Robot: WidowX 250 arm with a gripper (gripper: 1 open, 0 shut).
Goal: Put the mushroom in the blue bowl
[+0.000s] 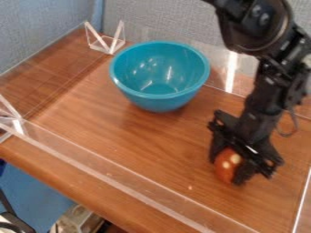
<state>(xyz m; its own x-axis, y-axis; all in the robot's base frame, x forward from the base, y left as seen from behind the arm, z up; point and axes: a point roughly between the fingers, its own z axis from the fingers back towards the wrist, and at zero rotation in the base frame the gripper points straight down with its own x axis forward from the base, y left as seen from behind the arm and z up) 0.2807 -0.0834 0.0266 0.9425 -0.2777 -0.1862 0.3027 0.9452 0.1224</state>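
Note:
The blue bowl (159, 75) stands upright on the wooden table toward the back centre. At the right front, my black gripper (230, 167) points down at the table and is shut on the mushroom (228, 166), whose reddish-brown cap shows between the two fingers. The mushroom sits at about table level, well to the right of and nearer than the bowl. Its stem is hidden by the fingers.
A low clear acrylic wall (109, 173) runs around the table (109, 114), with clear triangular brackets at the back left (104, 38) and at the left edge (10, 116). The black arm (261, 45) rises at the right.

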